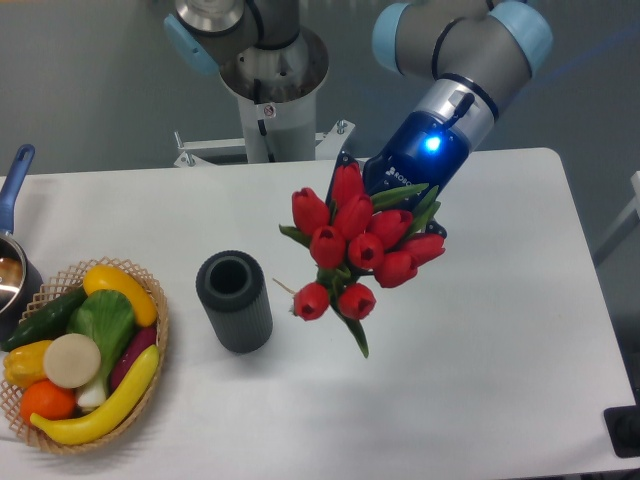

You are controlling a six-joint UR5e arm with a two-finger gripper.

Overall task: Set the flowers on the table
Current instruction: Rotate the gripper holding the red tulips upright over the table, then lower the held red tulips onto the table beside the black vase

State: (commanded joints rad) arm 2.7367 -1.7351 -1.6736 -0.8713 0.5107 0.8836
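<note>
The flowers (358,252), a tied bunch of red tulips with green leaves, hang in the air above the middle of the white counter (500,330), their heads turned toward the camera and one long green leaf pointing down and to the right beneath them. The stems run back behind the blooms, where the gripper (415,215) sits; its fingers are hidden by the tulip heads and leaves, so whether they are pinched on the stems cannot be told from this view, though the bunch touches nothing else that could carry it. The blue wrist housing (415,165) of the arm, with a small lit blue spot on it, rises just behind the bunch and joins the grey and pale blue joints (465,40) at the top of the view. To the left of the flowers and apart from them, a dark grey ribbed cylinder (234,301) stands upright on the counter with its open mouth facing up. Further left, near the counter's edge, a wicker basket (100,385) holds toy vegetables and fruit: a yellow banana (100,410), a green cucumber (45,315), a yellow pepper (118,290), an orange (45,400) and a pale round slice (70,360). At the far left edge a pot with a blue handle (15,180) is partly cut off. The arm's grey base (270,85) stands behind the counter.
</note>
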